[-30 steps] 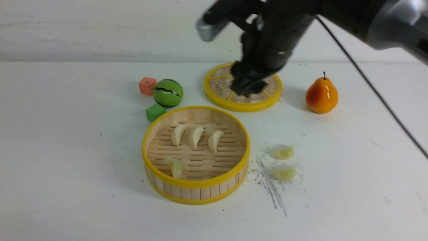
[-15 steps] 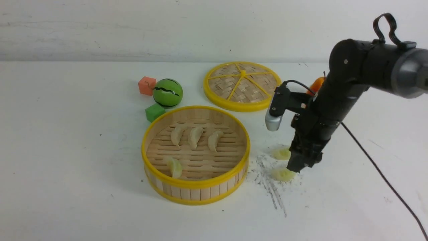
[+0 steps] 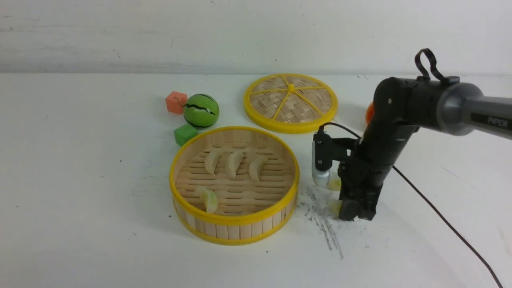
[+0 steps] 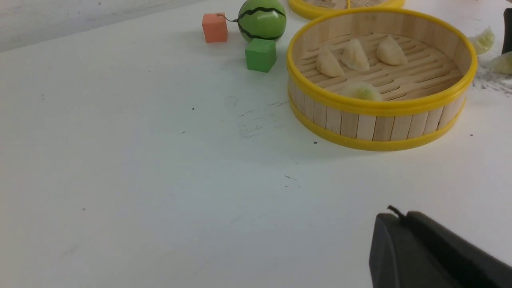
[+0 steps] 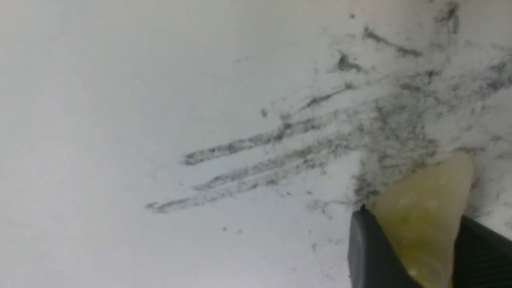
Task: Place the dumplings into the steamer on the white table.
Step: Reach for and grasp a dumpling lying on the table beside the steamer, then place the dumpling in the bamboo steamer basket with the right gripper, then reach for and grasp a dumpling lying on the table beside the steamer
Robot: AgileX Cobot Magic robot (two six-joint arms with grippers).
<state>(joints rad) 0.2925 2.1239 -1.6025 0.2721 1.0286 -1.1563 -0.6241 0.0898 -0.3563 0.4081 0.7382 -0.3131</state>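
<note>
The steamer (image 3: 234, 221) stands on the white table (image 3: 80, 180) with three cream dumplings (image 3: 234, 164) and one pale green dumpling (image 3: 209, 199) on its slatted floor. To its right my right gripper (image 3: 354, 214) points down at the scratched patch. In the right wrist view its two fingers press both sides of a pale green dumpling (image 5: 420, 200) lying on the table. Another green dumpling (image 3: 335, 184) lies just behind, partly hidden by the wrist. My left gripper (image 4: 400, 216) is shut and empty, high over bare table left of the steamer (image 4: 380, 128).
The flat woven lid (image 3: 290, 102) lies behind the steamer. A green striped ball (image 3: 201, 111), an orange cube (image 3: 176, 102) and a green cube (image 3: 185, 134) sit at the steamer's back left. An orange pear (image 3: 369, 113) is mostly hidden behind my right arm. A cable (image 3: 440, 218) trails right.
My right arm swung down from over the lid to the nearer green dumpling on the table, and its jaws closed in around it. The left arm stayed put.
</note>
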